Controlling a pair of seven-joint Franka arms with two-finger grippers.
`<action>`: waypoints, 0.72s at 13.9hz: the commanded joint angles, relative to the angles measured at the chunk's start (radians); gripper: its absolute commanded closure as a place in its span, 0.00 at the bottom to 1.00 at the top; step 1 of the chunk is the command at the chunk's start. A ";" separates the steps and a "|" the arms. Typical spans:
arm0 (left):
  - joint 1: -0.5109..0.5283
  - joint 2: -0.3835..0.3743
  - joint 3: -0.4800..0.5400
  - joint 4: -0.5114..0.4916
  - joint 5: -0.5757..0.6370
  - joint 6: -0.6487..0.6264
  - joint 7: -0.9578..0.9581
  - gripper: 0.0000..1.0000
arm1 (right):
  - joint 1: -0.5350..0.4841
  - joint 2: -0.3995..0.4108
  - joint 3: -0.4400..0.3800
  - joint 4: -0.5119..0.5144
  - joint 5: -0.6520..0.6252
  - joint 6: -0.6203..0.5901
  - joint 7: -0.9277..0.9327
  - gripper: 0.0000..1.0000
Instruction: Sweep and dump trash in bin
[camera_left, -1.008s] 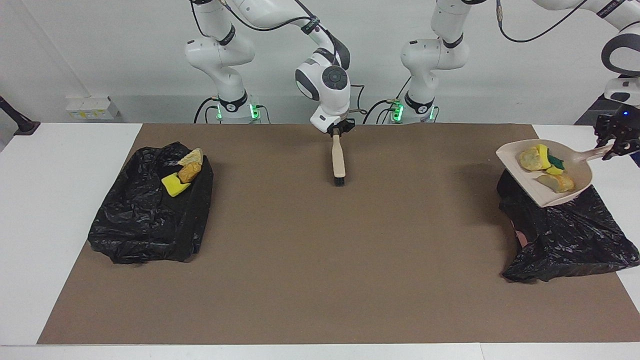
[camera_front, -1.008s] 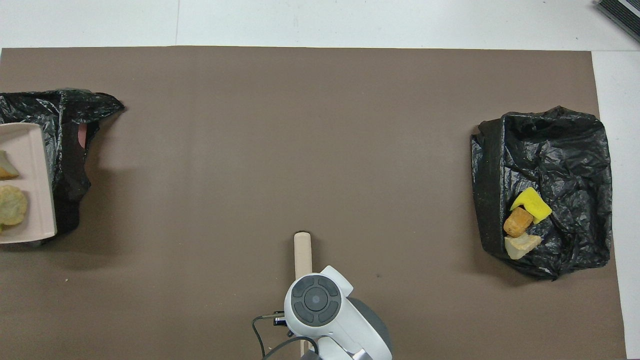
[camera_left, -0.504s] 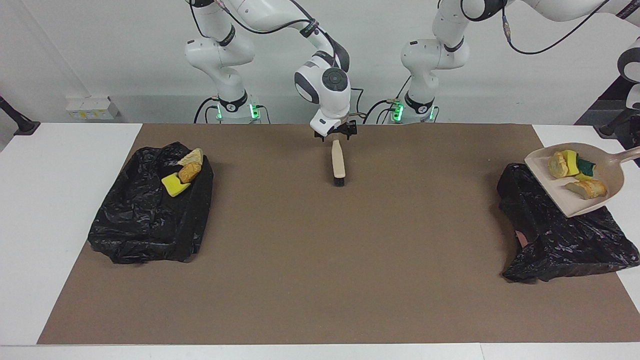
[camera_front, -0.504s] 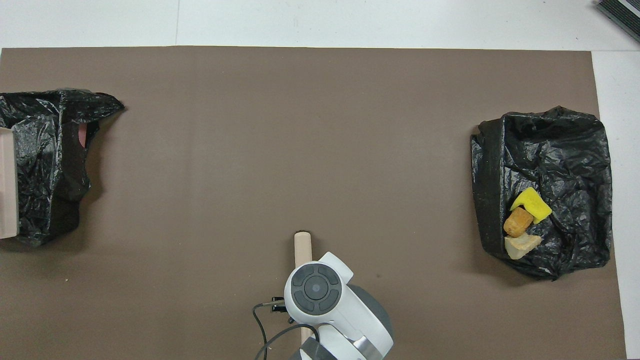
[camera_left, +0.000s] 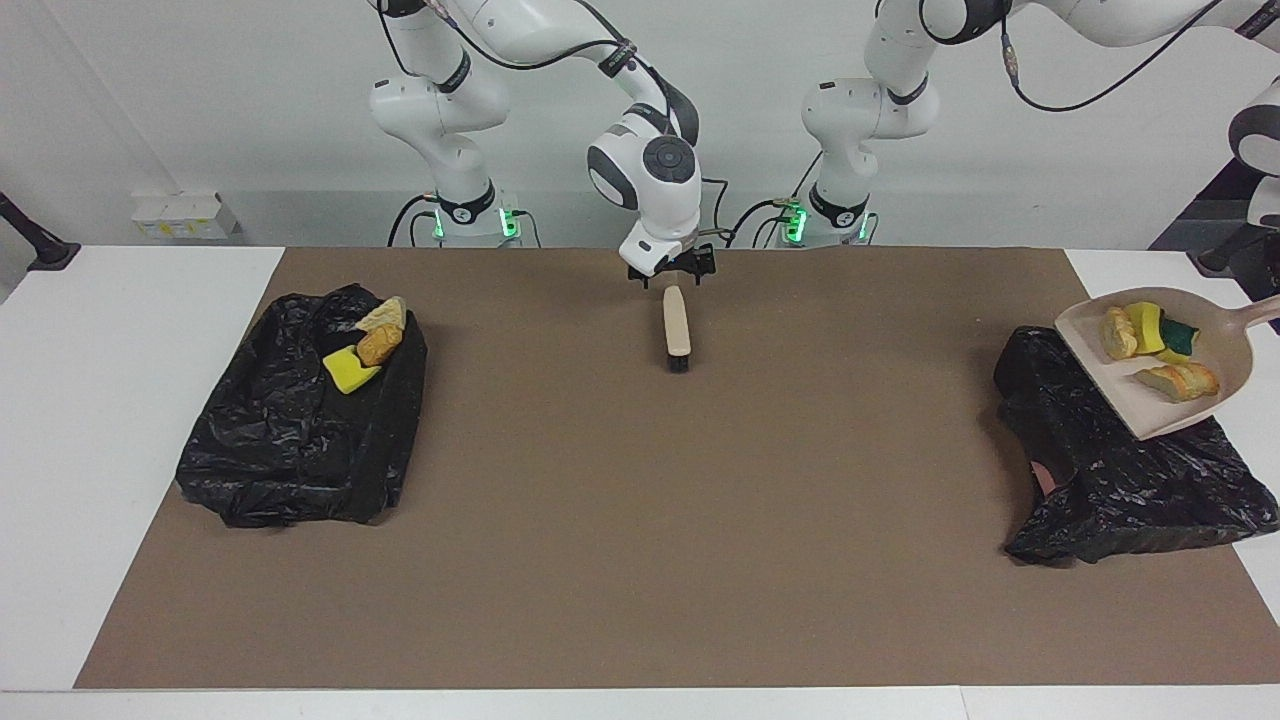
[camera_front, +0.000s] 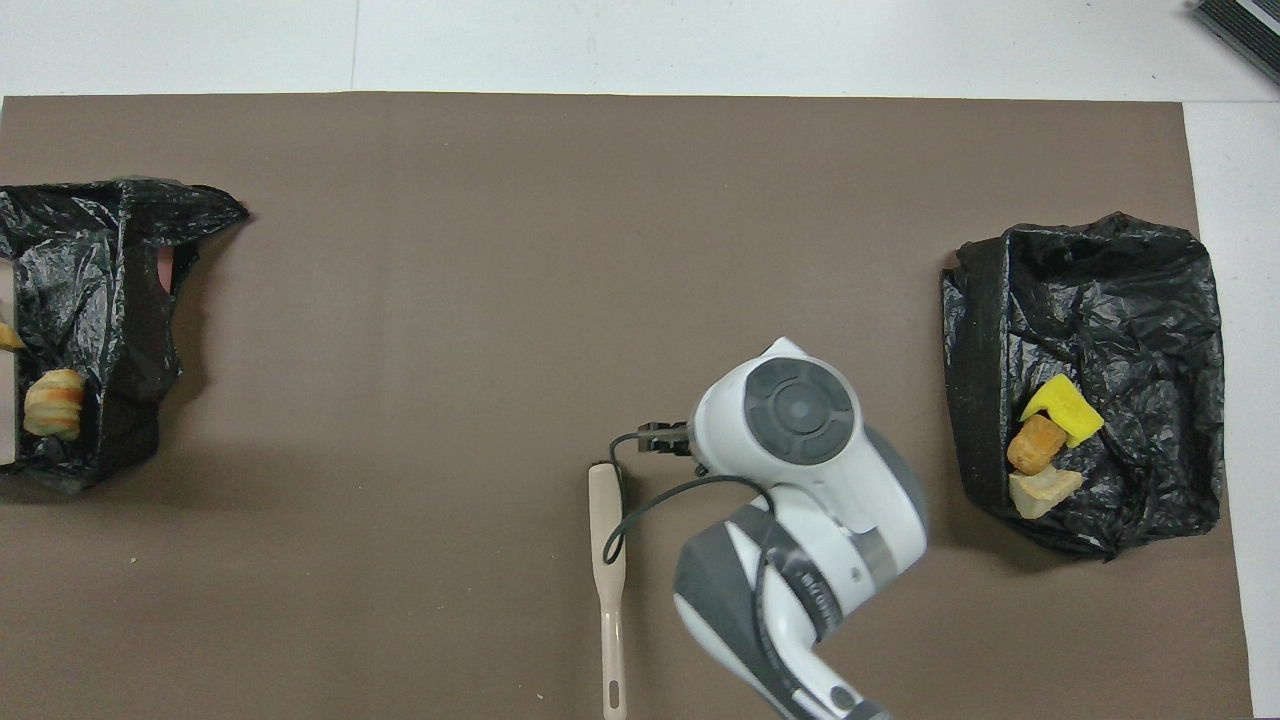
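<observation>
While the dustpan (camera_left: 1160, 365) hangs tilted over the black bin bag (camera_left: 1120, 470) at the left arm's end, its trash (camera_left: 1150, 345) may miss if the crumpled bag's mouth isn't under the lip. The left gripper holds the dustpan by its handle. Right gripper (camera_left: 672, 270), spread, hovers over the brush (camera_left: 677, 330)

The brown mat (camera_left: 640, 520) lies open across its middle, broken only by the brush (camera_left: 677, 328) lying flat near the robots. A black bin bag (camera_left: 300, 430) blocks the right arm's end; another black bin bag (camera_left: 1120, 480) blocks the left arm's end, with the loaded dustpan (camera_left: 1200, 400) held over it.
</observation>
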 joint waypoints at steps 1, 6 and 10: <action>-0.006 -0.056 -0.017 -0.056 0.130 0.004 -0.076 1.00 | -0.002 -0.049 -0.126 0.020 -0.038 -0.011 -0.186 0.00; -0.006 -0.081 -0.037 -0.042 0.319 -0.040 -0.135 1.00 | -0.003 -0.070 -0.305 0.155 -0.058 -0.173 -0.294 0.00; -0.004 -0.101 -0.142 -0.044 0.416 -0.198 -0.300 1.00 | -0.003 -0.136 -0.453 0.221 -0.035 -0.319 -0.457 0.00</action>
